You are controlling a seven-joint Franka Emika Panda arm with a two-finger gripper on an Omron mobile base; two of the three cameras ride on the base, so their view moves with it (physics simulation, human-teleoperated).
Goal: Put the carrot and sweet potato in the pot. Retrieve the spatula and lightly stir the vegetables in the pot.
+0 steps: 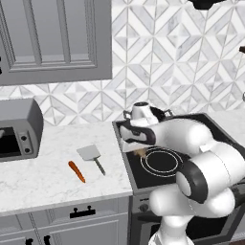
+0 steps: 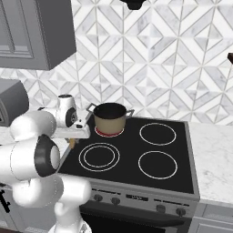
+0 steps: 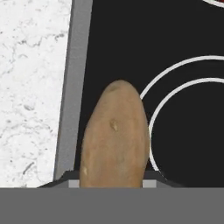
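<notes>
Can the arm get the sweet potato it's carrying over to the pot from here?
Probably yes. The tool holds the sweet potato above the stove's near-left burner, and the pot stands open on the burner just behind it, with nothing between them.

Stove [image 2: 132, 157] set into bench [image 1: 43, 167], bench running on both sides of it. Pot [image 2: 109, 117] on rear-left burner, near backsplash. Sweet potato [image 3: 114, 135] up in end effector [image 1: 140, 152], above stove's left edge, just beside front-left burner ring [image 2: 99, 157]. Spatula [image 1: 91, 156] flat on bench left of stove, handle pointing toward front edge. Carrot [image 1: 76, 171] on bench just left of spatula & nearer front, apart from it. Microwave [image 1: 18, 130] at far left of bench, under wall cabinet [image 1: 52, 38].
</notes>
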